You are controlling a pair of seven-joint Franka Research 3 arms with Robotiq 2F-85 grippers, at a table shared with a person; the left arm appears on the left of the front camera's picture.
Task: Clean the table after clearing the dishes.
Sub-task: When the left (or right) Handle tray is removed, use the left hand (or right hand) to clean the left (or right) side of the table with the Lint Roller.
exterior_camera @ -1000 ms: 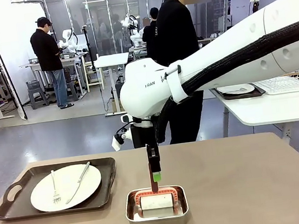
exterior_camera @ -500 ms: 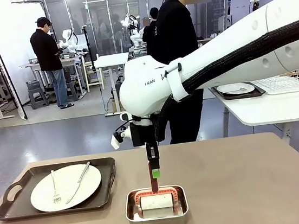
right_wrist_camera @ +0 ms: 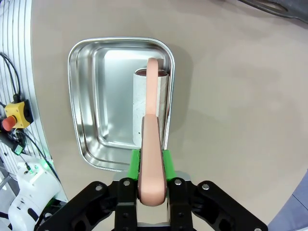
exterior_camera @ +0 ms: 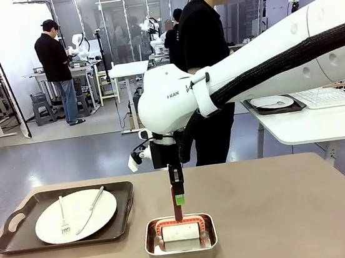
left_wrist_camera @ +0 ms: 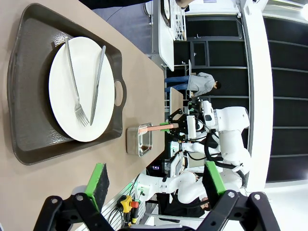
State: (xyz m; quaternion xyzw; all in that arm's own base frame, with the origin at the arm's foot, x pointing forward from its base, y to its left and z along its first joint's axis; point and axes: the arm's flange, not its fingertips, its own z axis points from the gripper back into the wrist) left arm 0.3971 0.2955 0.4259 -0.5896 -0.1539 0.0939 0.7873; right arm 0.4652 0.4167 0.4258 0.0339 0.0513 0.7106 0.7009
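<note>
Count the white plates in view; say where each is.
2. One plate lies on the tray at the table's left; the other plate sits on the white side table, far right.

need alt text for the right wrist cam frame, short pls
The right gripper, seen from above, is shut on a lint roller by its pink handle. The roller's white roll is inside a shiny steel pan that stands on the beige table.
</note>
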